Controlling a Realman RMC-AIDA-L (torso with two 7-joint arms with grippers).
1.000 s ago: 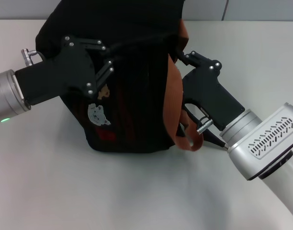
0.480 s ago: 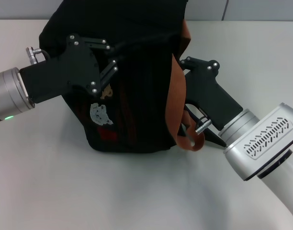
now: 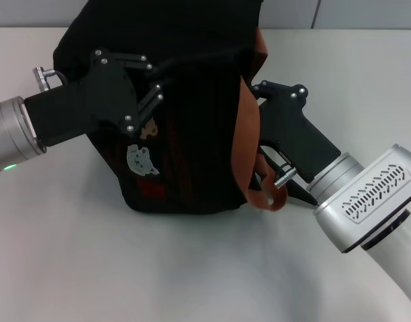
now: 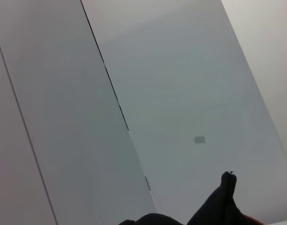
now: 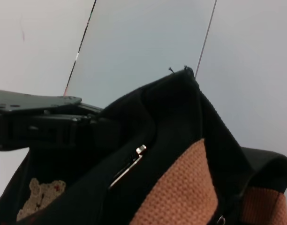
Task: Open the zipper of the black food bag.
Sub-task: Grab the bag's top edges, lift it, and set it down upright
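Bag: the boxy black fabric food bag (image 3: 185, 134) with orange-brown webbing straps (image 3: 246, 144) sits on the pale grey worktop (image 3: 158, 268), pretty much dead centre, tan and white bear patches (image 3: 140, 159) on the side facing us.
Zipper: the black fabric zipper line with its little silver metal pull tab (image 5: 129, 168) runs along the bag's top edge; the tab lies flat against the fabric, just beside a strap, and nothing seems to be holding it.
Left claw: the left claw (image 3: 148, 84) is pressed against the bag's upper left side, above the bear patches. Fingers are black on black, but it's clenched on the bag's fabric.
Right claw: the right claw (image 3: 259, 90) is tucked in at the bag's right side, touching the strap. Tips are hidden behind the strap, but the claw is shut.
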